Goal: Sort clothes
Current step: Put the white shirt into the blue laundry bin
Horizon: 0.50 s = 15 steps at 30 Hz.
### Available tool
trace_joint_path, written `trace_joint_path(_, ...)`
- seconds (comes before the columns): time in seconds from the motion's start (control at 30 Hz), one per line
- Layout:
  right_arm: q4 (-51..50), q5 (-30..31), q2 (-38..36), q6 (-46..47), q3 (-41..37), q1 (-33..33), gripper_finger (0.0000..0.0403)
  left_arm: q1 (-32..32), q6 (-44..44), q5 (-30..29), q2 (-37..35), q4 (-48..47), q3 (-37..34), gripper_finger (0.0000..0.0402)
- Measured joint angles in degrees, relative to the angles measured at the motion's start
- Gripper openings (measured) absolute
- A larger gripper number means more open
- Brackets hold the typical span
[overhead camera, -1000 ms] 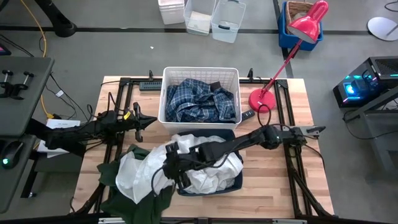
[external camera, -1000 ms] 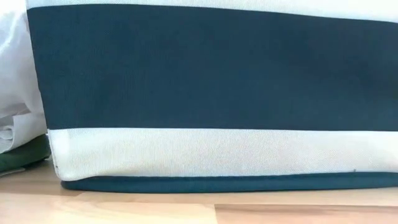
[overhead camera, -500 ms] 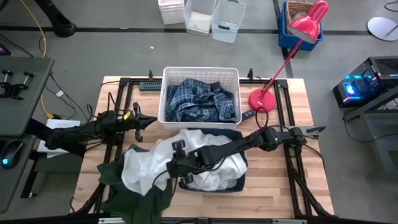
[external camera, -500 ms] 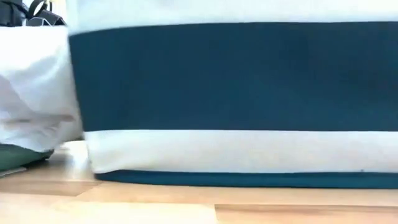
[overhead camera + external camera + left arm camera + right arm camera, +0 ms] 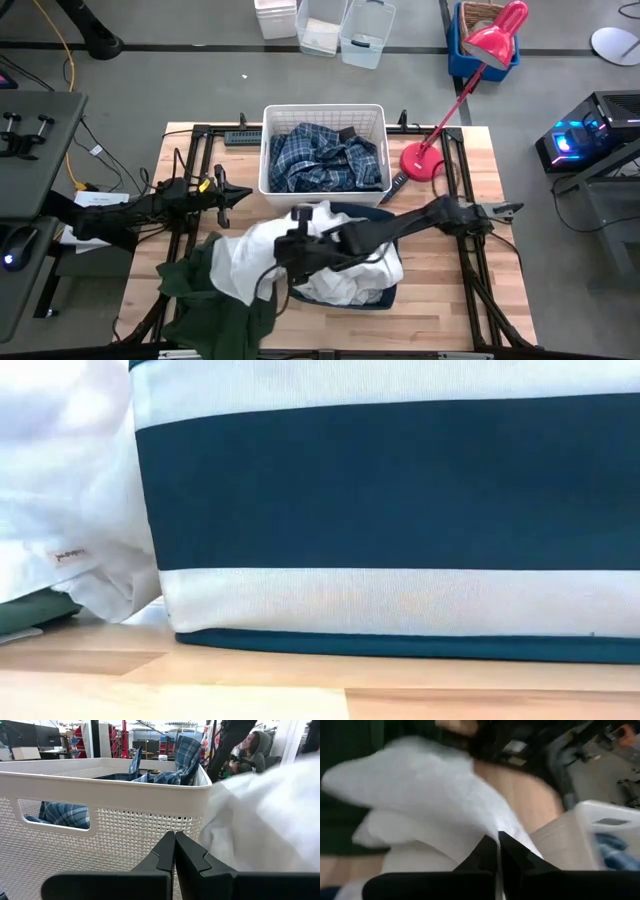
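Note:
My right gripper (image 5: pixel 286 258) reaches across the navy bin (image 5: pixel 384 214) toward the table's left and is shut on a large white garment (image 5: pixel 245 262). That garment drapes from the bin over a dark green garment (image 5: pixel 215 305) at the near left. More white cloth (image 5: pixel 350 285) fills the bin. The blue-and-white plaid shirt (image 5: pixel 325 162) lies in the white slatted basket (image 5: pixel 268 150). My left gripper (image 5: pixel 236 196) is shut and empty, just left of the basket (image 5: pixel 100 820). No dark grey garment shows. My right gripper pinches the white garment (image 5: pixel 470 815) between its two shut fingers (image 5: pixel 485 852); fold or edge, I cannot tell. The fingers come from the table's right, slanting down. The cloth is raised at the hold, and its lower part (image 5: pixel 70 560) lies on the green garment and the table.
A red desk lamp (image 5: pixel 425 158) stands at the far right of the table. The bin's striped wall (image 5: pixel 400 490) fills the low view. Bare wood shows at the table's right (image 5: pixel 440 290). A person (image 5: pixel 247 752) sits beyond the table.
My right gripper has gone toward the far edge and a little right, drawing the white garment up and over the bin's left side. The garment has bunched closer to the bin. The bin has slid a little toward the table's right.

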Motion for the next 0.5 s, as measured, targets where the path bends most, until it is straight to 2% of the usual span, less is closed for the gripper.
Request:
trace_joint_path(0.17, -0.11, 0.59, -8.97, 3.01, -0.02, 1.58, 0.0001, 0.00, 0.00, 0.02, 0.01, -0.01, 0.00, 0.0000)
trace_joint_path(0.3, -1.07, 2.57, -17.54, 4.16, 0.07, 5.47, 0.0001, 0.00, 0.00, 0.02, 0.01, 0.00, 0.00, 0.0000)
trace_joint_path(0.5, -4.85, 14.71, -28.01, 9.28, 0.15, 14.87, 0.0001, 0.01, 0.00, 0.00, 0.01, 0.00, 0.01, 0.0000)
